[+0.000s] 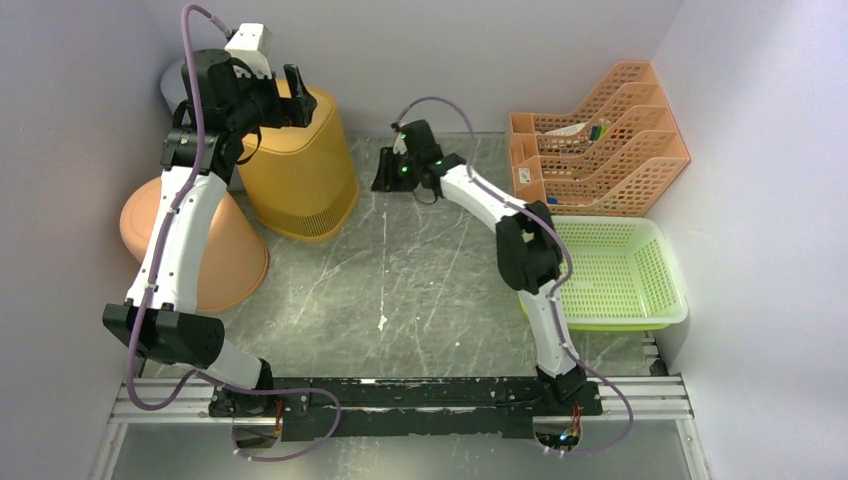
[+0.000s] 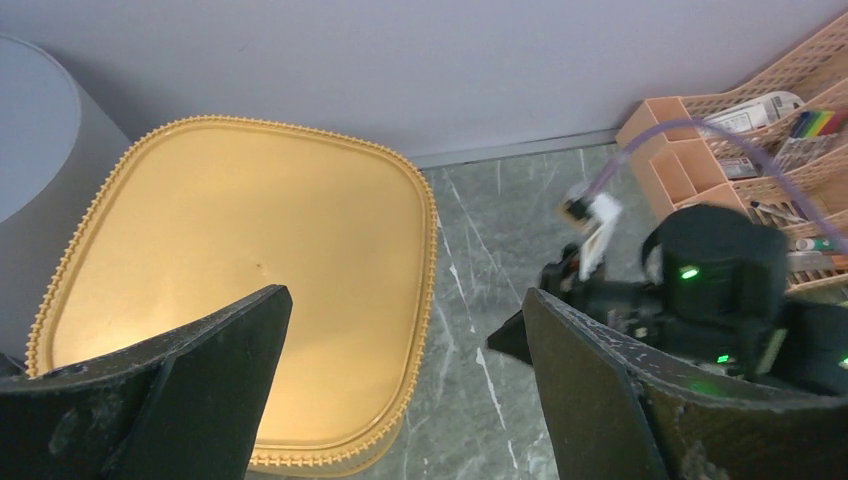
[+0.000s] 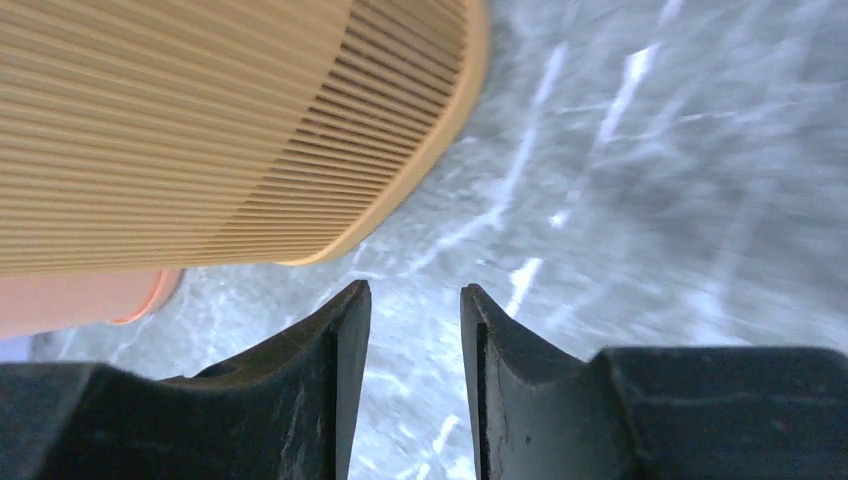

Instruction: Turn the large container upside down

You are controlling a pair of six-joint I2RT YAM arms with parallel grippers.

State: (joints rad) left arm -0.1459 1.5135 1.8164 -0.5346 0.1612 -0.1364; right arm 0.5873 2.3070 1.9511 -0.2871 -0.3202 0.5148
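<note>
Mustard-yellow ribbed large container (image 1: 300,170): upper left of top view, standing on grey marbled table (image 1: 420,290), flat face up. Left gripper (image 2: 405,300): above it, jaws spread wide. Right gripper (image 3: 415,292): upper centre, jaws narrowly parted, gripping nothing.

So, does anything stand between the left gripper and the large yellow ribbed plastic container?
Nothing visible does. The left gripper hangs open above the flat top face of the large yellow ribbed plastic container, with only air between them.
</note>
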